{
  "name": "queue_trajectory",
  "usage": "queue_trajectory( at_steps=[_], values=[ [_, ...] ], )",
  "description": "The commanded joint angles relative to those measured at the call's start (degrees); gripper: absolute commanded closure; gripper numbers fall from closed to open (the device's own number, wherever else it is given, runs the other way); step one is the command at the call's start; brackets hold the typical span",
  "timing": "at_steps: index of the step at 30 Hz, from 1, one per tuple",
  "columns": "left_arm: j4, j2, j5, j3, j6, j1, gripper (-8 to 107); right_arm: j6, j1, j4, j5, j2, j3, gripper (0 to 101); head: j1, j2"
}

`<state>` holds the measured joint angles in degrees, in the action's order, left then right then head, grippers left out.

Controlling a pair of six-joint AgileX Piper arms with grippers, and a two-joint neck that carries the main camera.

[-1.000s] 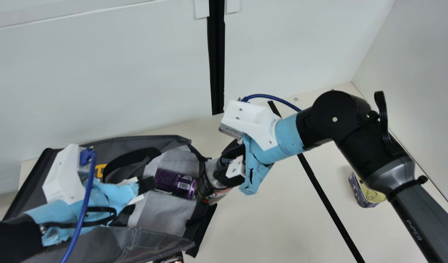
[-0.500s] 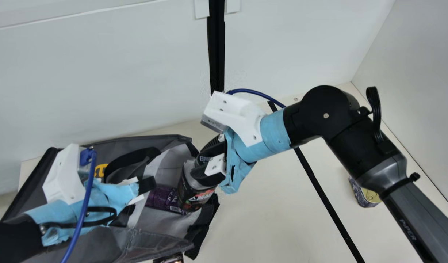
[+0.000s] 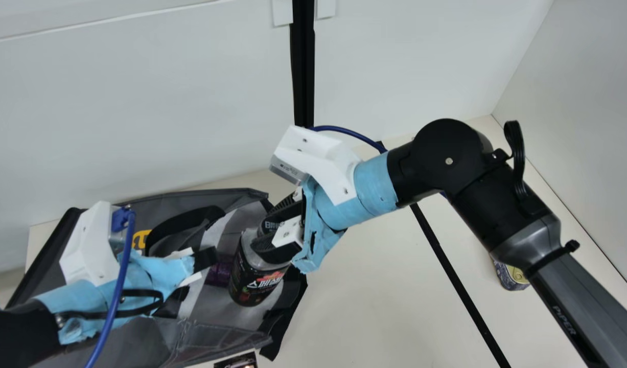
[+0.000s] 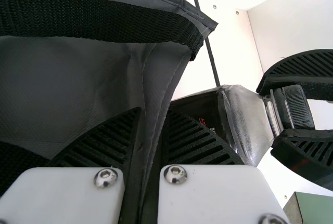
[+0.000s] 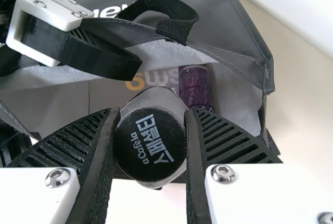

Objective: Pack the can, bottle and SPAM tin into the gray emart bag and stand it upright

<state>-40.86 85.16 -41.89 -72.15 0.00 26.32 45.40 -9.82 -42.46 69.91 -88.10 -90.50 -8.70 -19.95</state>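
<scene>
With our right end effector (image 3: 264, 232) we grasp the bottle (image 3: 253, 282) by its cap at the gray emart bag's (image 3: 226, 335) open mouth. Our left end effector (image 3: 203, 261) clenches the bag's edge; the purple can (image 5: 195, 86) lies inside, the SPAM tin (image 3: 511, 277) on the worktop (image 3: 364, 296).

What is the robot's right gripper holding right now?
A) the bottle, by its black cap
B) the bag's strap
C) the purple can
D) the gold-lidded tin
A: the two fingers of the right gripper press on opposite sides of the black cap on the bottle.
</scene>
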Motion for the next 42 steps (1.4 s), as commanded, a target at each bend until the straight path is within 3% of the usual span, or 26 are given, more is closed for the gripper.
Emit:
queue_trajectory(
  at_steps=[1,42],
  values=[
    [0.0,0.0,0.0,0.0,0.0,0.0,107,-0.1,-0.2,-0.3,0.0,-0.2,0.1,101,-1.3,0.0],
    [0.0,0.0,0.0,0.0,0.0,0.0,107,-2.3,-1.2,-6.5,0.0,-6.1,4.2,101,-1.3,0.0]
  ],
)
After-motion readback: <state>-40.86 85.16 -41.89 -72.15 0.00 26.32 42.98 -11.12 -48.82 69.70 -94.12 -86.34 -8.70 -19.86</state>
